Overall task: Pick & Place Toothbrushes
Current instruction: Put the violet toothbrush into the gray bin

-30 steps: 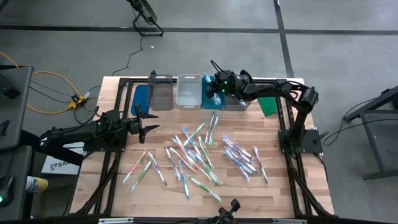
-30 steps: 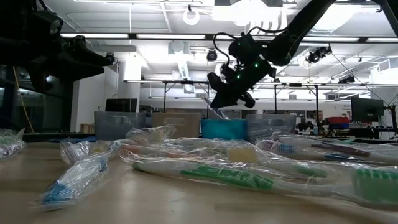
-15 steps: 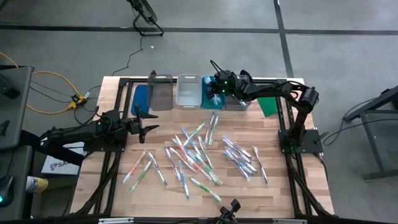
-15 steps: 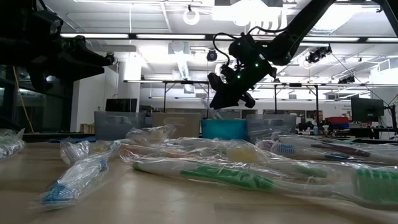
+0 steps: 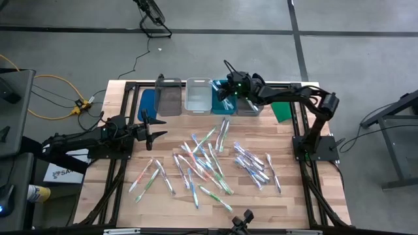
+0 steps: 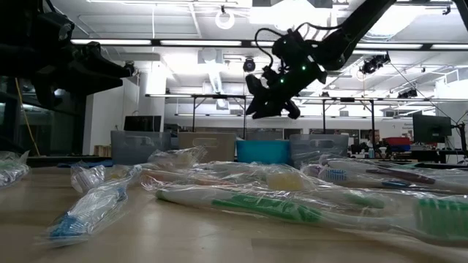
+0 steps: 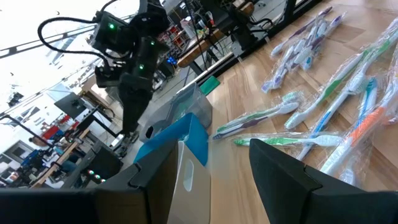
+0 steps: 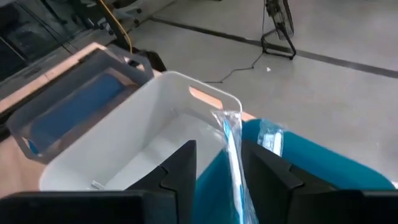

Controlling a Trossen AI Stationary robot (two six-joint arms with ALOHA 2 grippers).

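Many wrapped toothbrushes (image 5: pixel 209 160) lie scattered on the middle of the wooden table, seen close up in the low view (image 6: pixel 241 204). My right gripper (image 5: pixel 227 91) hovers open above the teal bin (image 5: pixel 220 99) at the far edge; nothing hangs below it (image 6: pixel 267 113). In the right wrist view, a wrapped blue toothbrush (image 8: pixel 231 146) stands in the teal bin (image 8: pixel 323 168), seen between the fingers of my right gripper (image 8: pixel 217 155). A second wrapped one (image 8: pixel 271 140) lies beside it. My left gripper (image 5: pixel 154 130) waits open at the table's left (image 7: pixel 214 149).
A row of bins lines the far edge: a grey one (image 5: pixel 170 98), a clear one (image 5: pixel 198 96), the teal one and another grey one (image 5: pixel 248 104). A green piece (image 5: pixel 282 111) lies to their right. Black frame rails run along both table sides.
My right gripper has let go of the wrapped toothbrush that hung below its fingers over the teal bin. The toothbrush no longer hangs there and now stands in the bin. My left arm has kept still.
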